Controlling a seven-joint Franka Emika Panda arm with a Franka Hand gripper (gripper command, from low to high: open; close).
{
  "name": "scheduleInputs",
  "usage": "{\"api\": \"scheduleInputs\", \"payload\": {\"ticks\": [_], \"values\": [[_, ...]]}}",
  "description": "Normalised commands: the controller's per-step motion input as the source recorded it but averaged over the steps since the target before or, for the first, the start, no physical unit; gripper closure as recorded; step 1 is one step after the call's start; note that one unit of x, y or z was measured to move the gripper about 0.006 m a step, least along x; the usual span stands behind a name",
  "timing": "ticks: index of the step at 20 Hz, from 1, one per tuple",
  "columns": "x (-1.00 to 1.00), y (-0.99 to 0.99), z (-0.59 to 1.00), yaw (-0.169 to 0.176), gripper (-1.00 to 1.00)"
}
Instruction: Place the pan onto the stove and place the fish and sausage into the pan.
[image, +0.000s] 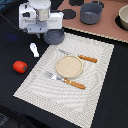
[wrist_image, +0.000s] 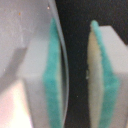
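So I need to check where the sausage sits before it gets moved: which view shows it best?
The exterior view shows it best: the sausage lies whole and unobstructed on the dark table, off the placemat's edge toward the exterior view's left. The wrist view shows none of it, only the hand's green pads up close.

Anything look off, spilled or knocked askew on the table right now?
Nothing spilled or damaged. The fish and sausage lie on the dark table beside the placemat, not in the pan, which sits at the placemat's corner, off the stove. The gripper is at the pan's rim; the wrist view shows a thin edge between its pads.
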Motion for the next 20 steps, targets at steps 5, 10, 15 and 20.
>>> {"api": "scheduleInputs", "payload": {"ticks": [5,10,15,20], "values": [[-0.07,0.01,-0.27,0.0,1.0],[-0.05,-0.03,0.16,-0.007,1.0],[-0.01,0.12,0.96,0.02,1.0],[-0.01,0.32,1.0,0.049,1.0]]}}
